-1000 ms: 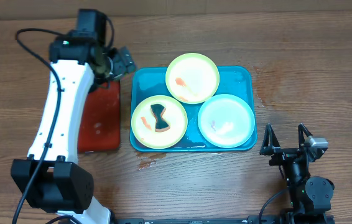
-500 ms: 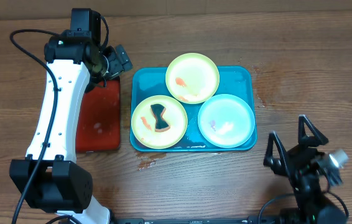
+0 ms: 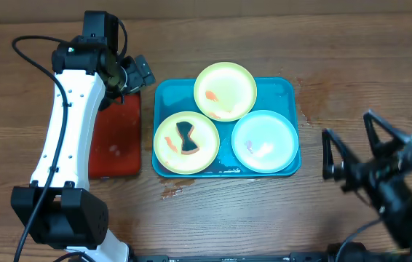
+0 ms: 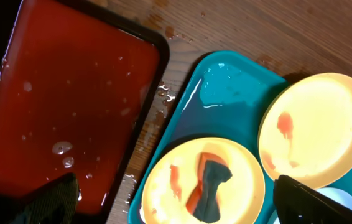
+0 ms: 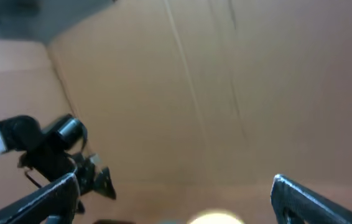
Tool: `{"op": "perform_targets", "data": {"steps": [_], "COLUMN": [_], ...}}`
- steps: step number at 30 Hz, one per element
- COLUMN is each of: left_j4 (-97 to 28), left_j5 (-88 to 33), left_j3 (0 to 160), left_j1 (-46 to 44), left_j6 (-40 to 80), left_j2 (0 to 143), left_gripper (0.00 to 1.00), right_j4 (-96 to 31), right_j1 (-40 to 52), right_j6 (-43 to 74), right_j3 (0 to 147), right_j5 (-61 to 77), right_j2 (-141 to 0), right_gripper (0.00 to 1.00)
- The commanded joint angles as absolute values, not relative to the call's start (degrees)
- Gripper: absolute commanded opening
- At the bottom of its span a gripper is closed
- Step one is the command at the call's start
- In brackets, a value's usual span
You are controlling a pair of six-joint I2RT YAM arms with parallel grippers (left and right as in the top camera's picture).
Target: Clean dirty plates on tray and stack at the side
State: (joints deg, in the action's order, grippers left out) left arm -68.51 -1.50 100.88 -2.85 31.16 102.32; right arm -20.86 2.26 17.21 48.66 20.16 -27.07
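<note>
Worn brown wood is filling the overhead view as the tabletop (image 3: 228, 218), with the turquoise tray (image 3: 287, 89) lying at its middle and all three plates sitting in it: the far green plate (image 3: 225, 81) overlapping the tray's far rim, the near green plate (image 3: 168, 149) at the front left, and the pale blue plate (image 3: 264, 127) at the front right. The red-brown tray (image 3: 119, 138) is lying just beside the turquoise one on the left, and the left gripper (image 3: 139, 74) is hovering over its far end. The left wrist view is showing the detail: water beads on the red-brown tray, a wet sheen on the turquoise one, orange smears on both green plates, and a dark bow-shaped piece (image 4: 210, 186) lying on the near one; whether it is cloth or sponge I cannot tell. That view is cutting off the pale blue plate almost wholly, and the left fingertips (image 4: 55, 198) are sitting at opposite bottom corners, so the claw is spread wide. The right gripper (image 3: 346, 125) is blurring over bare wood to the right of the turquoise tray, its fingers apart and holding nothing. Its own camera is blurred too, catching a cardboard wall (image 5: 194, 93), the left arm (image 5: 39, 146) in the distance and a pale sliver at the bottom edge, too cropped to name.
</note>
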Motion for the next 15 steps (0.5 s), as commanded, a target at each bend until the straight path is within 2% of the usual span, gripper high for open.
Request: {"op": "perform_targets", "data": {"steps": [1, 3, 6, 10, 12, 15], "left_j4": [-68.6, -68.8, -68.8, -68.8, -68.8, -68.8], "left_j5": [-1.5, -1.5, -1.5, -1.5, -1.5, -1.5], "left_j3": [101.4, 101.4, 101.4, 101.4, 101.4, 101.4], "left_j1": [-2.7, -2.7, -2.7, -2.7, -2.7, -2.7], "left_j6": [30.8, 30.8, 30.8, 30.8, 30.8, 30.9], "left_j2": [102.0, 102.0, 102.0, 102.0, 102.0, 102.0], "left_gripper": [1.00, 1.00, 1.00, 1.00, 1.00, 1.00], "right_j4": [-31.4, -36.5, -41.3, -34.9, -33.4, -35.4], "right_j1": [2.2, 2.2, 2.2, 3.7, 6.9, 12.6], "right_j6": [11.5, 12.5, 17.5, 19.7, 19.7, 19.7], "right_j3": [62.5, 69.7, 75.8, 76.7, 77.0, 78.2], "right_j5": [20.5, 21.6, 32.6, 46.9, 45.3, 32.2], "right_j2": [-42.9, -52.8, -65.1, -76.9, -82.1, -88.3], "right_gripper": [1.00, 1.00, 1.00, 1.00, 1.00, 1.00]}}
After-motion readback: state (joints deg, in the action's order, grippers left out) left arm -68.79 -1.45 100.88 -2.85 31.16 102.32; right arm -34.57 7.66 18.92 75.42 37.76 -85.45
